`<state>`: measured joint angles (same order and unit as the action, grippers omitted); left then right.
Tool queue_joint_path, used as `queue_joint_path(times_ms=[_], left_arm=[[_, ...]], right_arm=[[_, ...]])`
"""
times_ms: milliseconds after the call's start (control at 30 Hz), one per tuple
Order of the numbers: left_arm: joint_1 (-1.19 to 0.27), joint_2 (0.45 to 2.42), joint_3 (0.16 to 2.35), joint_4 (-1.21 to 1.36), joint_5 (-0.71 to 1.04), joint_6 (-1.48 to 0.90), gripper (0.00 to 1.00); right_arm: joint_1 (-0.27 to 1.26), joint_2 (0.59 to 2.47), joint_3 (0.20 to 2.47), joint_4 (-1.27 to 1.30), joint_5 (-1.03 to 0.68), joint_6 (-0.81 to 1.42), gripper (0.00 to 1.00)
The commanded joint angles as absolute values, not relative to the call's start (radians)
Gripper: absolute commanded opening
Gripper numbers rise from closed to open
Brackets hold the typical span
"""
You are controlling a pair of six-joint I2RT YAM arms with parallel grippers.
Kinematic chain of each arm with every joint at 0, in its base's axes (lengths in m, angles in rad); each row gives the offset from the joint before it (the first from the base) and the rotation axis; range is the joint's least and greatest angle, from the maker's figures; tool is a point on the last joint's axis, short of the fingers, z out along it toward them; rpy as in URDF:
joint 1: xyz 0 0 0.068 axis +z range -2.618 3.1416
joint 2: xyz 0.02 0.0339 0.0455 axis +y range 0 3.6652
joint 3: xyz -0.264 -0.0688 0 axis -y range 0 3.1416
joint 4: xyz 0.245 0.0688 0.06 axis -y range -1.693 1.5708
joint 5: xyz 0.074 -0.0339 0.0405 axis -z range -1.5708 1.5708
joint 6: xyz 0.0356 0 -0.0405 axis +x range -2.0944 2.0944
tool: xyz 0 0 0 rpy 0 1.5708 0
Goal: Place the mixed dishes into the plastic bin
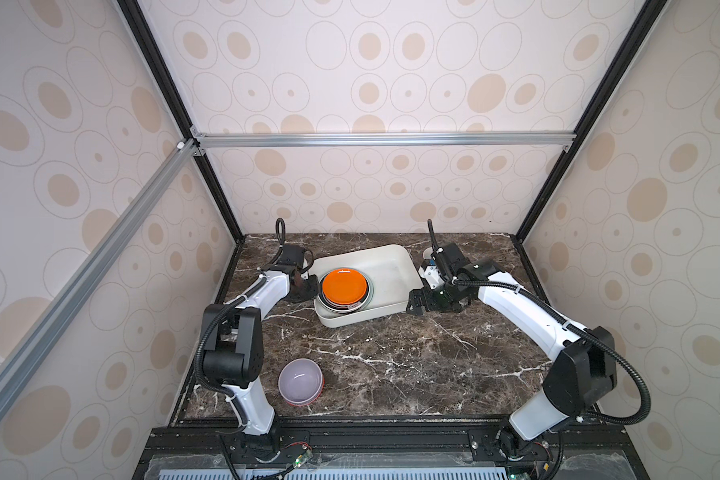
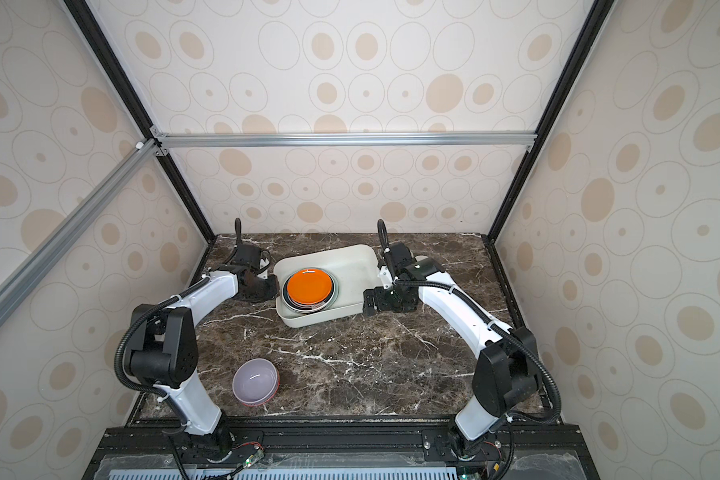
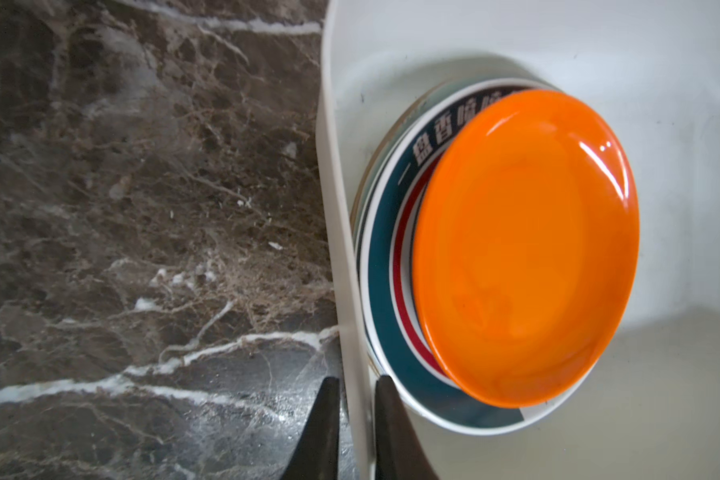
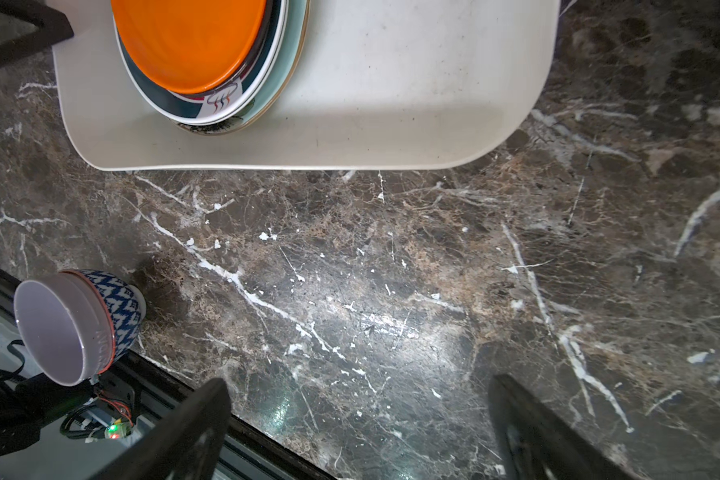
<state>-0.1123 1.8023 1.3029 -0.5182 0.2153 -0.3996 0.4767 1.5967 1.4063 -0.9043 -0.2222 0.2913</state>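
Note:
The off-white plastic bin [image 1: 391,266] sits at the back middle of the marble table in both top views. Inside its left half lies a stack of plates: an orange plate [image 3: 524,249] on top, a dark-rimmed plate [image 3: 383,266] under it, and a mint-green plate [image 4: 292,66] lower down. My left gripper [image 3: 358,379] is shut on the bin's left wall [image 3: 341,208], one finger outside and one inside. My right gripper [image 1: 412,305] stands open above bare table, just off the bin's front right corner. A lavender bowl [image 1: 300,382] nested in a blue-patterned bowl [image 4: 117,316] rests at the front left.
A pale round object [image 1: 427,252] shows partly behind the right arm's wrist, at the back beside the bin. The table's dark front rail [image 1: 350,419] runs close to the bowls. Patterned walls close in both sides and the back.

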Motion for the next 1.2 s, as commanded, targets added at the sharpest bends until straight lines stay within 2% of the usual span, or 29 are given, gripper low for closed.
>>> queue_joint_path(times_ms=[0, 400, 667, 733, 767, 833, 900, 1000, 1067, 1167], left_arm=[[-0.111, 1.847, 1.377, -0.559, 0.185, -0.365, 0.12], [-0.110, 1.981, 1.527, -0.583, 0.194, -0.358, 0.05], [-0.111, 2.051, 1.632, -0.614, 0.205, -0.365, 0.05], [-0.112, 2.051, 1.656, -0.632, 0.207, -0.365, 0.11], [-0.110, 2.046, 1.663, -0.639, 0.206, -0.366, 0.17], [-0.111, 2.023, 1.671, -0.655, 0.202, -0.373, 0.35], [-0.112, 1.991, 1.667, -0.654, 0.201, -0.379, 0.43], [-0.113, 1.953, 1.677, -0.647, 0.204, -0.382, 0.56], [-0.116, 1.939, 1.700, -0.644, 0.224, -0.375, 0.60], [-0.130, 1.932, 1.745, -0.633, 0.263, -0.360, 0.66]], right_arm=[[0.481, 1.568, 1.388, -0.936, -0.166, 0.297, 1.00], [0.426, 1.597, 1.426, -0.955, -0.154, 0.284, 1.00], [0.374, 1.635, 1.488, -0.966, -0.088, 0.286, 1.00], [0.335, 1.641, 1.505, -0.967, -0.065, 0.302, 1.00], [0.316, 1.645, 1.510, -0.965, -0.054, 0.312, 1.00], [0.251, 1.659, 1.530, -0.959, -0.049, 0.334, 1.00], [0.200, 1.683, 1.552, -0.945, -0.052, 0.355, 1.00], [0.146, 1.757, 1.624, -0.965, -0.030, 0.391, 0.84], [0.126, 1.821, 1.692, -0.988, -0.011, 0.408, 0.70], [0.107, 1.918, 1.793, -1.009, -0.001, 0.434, 0.59]])
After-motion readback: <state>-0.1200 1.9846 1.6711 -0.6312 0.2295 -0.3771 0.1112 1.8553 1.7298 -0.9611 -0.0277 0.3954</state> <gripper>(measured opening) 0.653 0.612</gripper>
